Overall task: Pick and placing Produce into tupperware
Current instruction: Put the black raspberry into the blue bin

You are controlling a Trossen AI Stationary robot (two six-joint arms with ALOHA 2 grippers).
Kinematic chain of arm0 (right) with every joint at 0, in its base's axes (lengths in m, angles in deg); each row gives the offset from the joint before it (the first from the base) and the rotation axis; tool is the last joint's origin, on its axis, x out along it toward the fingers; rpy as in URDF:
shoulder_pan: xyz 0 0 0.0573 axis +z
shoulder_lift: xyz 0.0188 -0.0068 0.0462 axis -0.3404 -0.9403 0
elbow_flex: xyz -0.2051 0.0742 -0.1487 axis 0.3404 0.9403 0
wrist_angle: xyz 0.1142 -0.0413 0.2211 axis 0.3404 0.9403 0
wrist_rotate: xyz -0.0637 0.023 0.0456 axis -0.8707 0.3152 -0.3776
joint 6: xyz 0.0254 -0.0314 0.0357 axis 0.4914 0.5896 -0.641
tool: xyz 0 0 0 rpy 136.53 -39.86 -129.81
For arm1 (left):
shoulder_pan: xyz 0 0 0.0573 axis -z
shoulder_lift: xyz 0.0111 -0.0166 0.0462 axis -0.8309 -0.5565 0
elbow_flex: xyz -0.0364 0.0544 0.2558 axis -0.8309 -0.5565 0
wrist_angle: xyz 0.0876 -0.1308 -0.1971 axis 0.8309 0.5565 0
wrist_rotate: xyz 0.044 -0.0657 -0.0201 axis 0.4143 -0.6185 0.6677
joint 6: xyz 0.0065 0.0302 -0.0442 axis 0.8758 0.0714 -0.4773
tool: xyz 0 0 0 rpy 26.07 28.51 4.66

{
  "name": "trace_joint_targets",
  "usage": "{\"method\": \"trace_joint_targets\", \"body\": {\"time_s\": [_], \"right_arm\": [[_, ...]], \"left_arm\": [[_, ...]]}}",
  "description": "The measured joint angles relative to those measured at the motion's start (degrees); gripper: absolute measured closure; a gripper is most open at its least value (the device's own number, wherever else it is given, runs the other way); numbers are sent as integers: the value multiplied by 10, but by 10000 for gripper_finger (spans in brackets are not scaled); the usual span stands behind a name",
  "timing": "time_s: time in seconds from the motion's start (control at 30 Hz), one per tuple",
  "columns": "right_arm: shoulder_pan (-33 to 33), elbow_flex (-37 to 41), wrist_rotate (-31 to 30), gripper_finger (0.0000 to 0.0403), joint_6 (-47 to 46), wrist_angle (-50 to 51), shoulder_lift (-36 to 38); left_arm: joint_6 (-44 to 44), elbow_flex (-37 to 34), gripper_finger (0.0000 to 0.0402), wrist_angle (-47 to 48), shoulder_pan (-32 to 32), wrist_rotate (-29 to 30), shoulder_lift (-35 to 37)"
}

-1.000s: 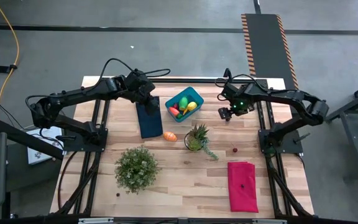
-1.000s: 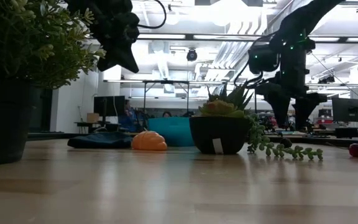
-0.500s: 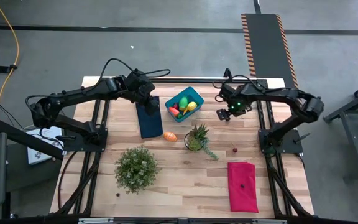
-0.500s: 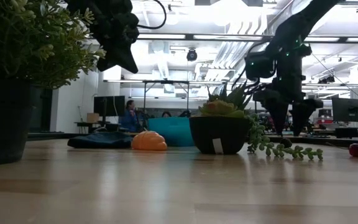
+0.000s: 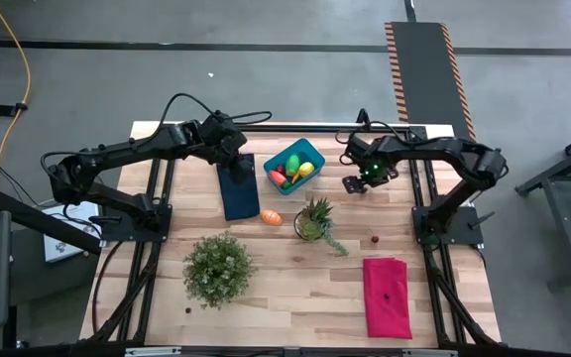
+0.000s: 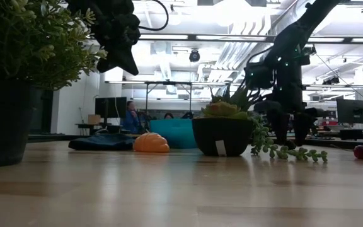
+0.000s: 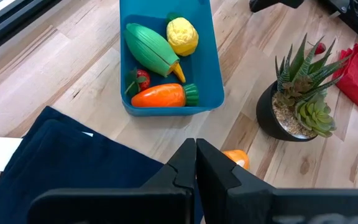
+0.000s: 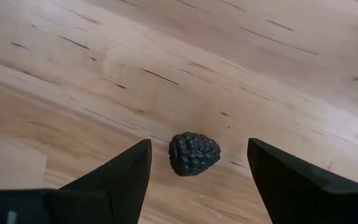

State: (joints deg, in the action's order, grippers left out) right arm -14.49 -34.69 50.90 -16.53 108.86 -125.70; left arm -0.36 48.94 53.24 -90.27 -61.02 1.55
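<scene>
The tupperware, a bright blue tub, sits near the far edge of the table, about midway along it. Inside lie a green oval, a yellow pineapple, an orange carrot with its green top, and a small strawberry tucked against the wall. One more piece of produce, an orange oval, rests on the bare wood outside the tub, toward the middle of the table, between the dark blue cloth and the spiky-leaved plant.

The right gripper hangs low near the far right part of the table, to the right of the tub, with its fingers spread wide on either side of a small dark blackberry (a bumpy, near-black piece lying on the wood). The berry sits between the fingers without touching either.

The left gripper hovers above the dark blue cloth, just left of the tub, with its fingers pressed together and nothing between them.

A bushy potted plant stands toward the near left of the table, and a red cloth lies at the near right.
</scene>
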Motion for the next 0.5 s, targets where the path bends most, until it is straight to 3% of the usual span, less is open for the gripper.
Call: {"method": "trace_joint_targets", "body": {"time_s": [0.5], "right_arm": [[0,0,0,147,1,-5,-6]], "left_arm": [[0,0,401,0,0,0,0]]}}
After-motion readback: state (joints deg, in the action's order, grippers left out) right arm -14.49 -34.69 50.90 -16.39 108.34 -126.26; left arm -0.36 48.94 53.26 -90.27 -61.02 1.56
